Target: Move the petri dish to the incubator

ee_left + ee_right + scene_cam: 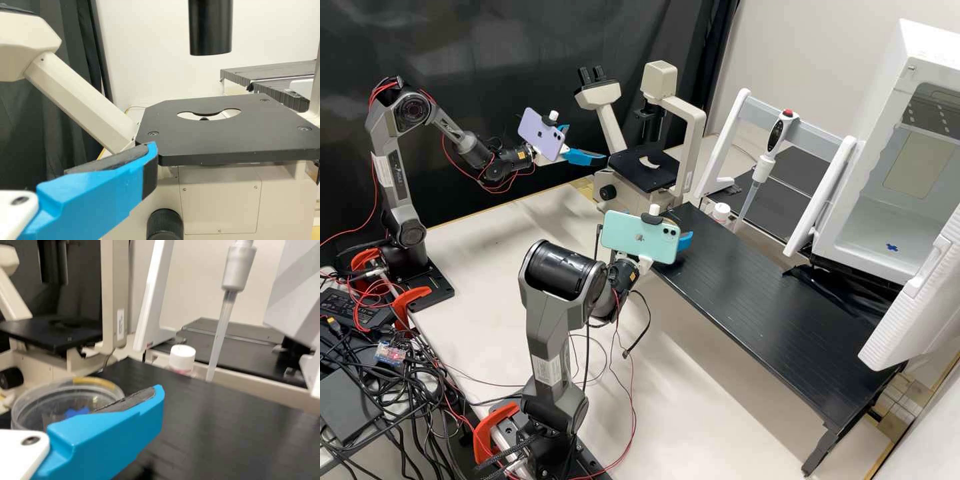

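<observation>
- Currently, the petri dish (60, 402) is by the near edge of the black surface (747, 293), right at the right gripper (683, 241). Can't tell if it sits free or is clamped; those jaws are apart, but whether they're tightened on it is unclear.
- Left gripper (587, 143): jaws apart, nothing between them, beside the microscope stage (225, 135). Probably not needed here.
- Dish looks clear, round, shallow, about level. A blue patch (76, 412) shows through it; can't say if it's on the dish or under it.
- Handling, my guess: light, stiff, thin-walled plastic. Slick on smooth walls, cracks if over-squeezed.
- Take it by the side wall, opposite points across the diameter, low enough to catch the base. Gripping high might lift only a lid, if it has one.
- Light squeeze, keep it level. Tilt could spill any contents.
- Incubator (920, 50) is open, door (913, 300) swung out, blue cross (892, 247) on its floor. Likely target.
- Judged step: securing the dish, transfer still ahead. Carry clear of the pipette (222, 332) and white-capped bottle (182, 357).
</observation>
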You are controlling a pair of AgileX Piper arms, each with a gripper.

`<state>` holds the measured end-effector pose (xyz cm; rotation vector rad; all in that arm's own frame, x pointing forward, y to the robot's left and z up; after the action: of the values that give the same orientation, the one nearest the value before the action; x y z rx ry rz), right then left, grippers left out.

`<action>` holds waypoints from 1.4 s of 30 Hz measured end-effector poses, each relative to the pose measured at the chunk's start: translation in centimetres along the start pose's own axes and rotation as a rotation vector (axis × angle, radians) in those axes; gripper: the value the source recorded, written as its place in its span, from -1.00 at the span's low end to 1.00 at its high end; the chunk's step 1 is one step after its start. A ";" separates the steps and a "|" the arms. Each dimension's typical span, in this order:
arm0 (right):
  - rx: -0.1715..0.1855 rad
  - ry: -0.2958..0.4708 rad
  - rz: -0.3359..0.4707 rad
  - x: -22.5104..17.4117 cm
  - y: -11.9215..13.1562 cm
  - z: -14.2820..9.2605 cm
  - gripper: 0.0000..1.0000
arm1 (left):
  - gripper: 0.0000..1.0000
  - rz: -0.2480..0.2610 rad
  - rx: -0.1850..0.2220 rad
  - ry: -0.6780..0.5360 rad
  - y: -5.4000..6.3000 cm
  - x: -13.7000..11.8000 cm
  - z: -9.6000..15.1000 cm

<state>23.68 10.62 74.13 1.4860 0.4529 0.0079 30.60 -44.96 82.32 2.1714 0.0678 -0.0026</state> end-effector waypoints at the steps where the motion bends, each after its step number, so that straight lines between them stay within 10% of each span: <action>1: 0.001 -0.007 -0.007 0.1 -0.2 0.1 1.00 | 1.00 0.000 0.000 0.000 0.0 0.0 0.0; 5: -0.011 -0.020 -0.034 0.3 -1.0 0.5 1.00 | 1.00 0.000 0.000 0.000 0.0 0.0 0.0; 6: -0.012 -0.023 -0.034 0.4 -1.0 0.6 -1.00 | 1.00 0.000 0.000 0.000 0.0 0.0 0.0; 42: 0.006 -0.040 -0.017 0.6 -0.9 1.4 -1.00 | 1.00 0.000 0.000 0.000 0.0 0.0 0.0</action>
<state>24.37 9.39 73.17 1.4860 0.4339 -0.0365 30.60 -44.96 82.32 2.1714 0.0678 -0.0026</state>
